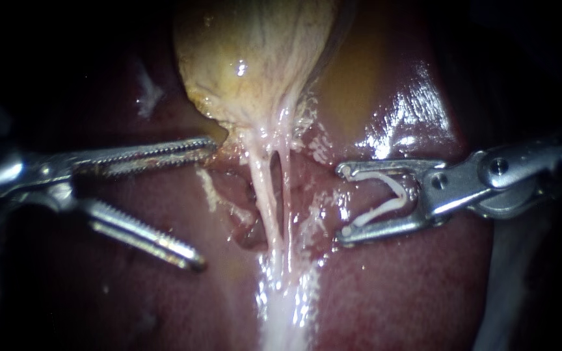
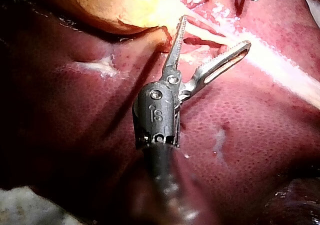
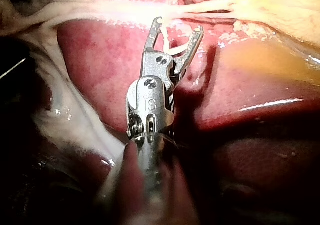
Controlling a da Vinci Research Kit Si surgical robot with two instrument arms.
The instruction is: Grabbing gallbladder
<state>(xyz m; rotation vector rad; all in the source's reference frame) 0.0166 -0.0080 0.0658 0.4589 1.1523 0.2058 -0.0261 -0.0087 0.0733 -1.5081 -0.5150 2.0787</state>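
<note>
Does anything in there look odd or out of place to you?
One thing: a yellowish wet patch on the liver beside the gallbladder, possibly seeped fluid. The right instrument holds a white clip, on no tube.

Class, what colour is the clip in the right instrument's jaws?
White; the V-shaped clip shows best in the endoscope view.

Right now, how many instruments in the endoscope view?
2. Left instrument, jaws open, upper jaw at the gallbladder; right instrument opposite, over the liver, jaws holding a white clip. None looks hidden.
</note>
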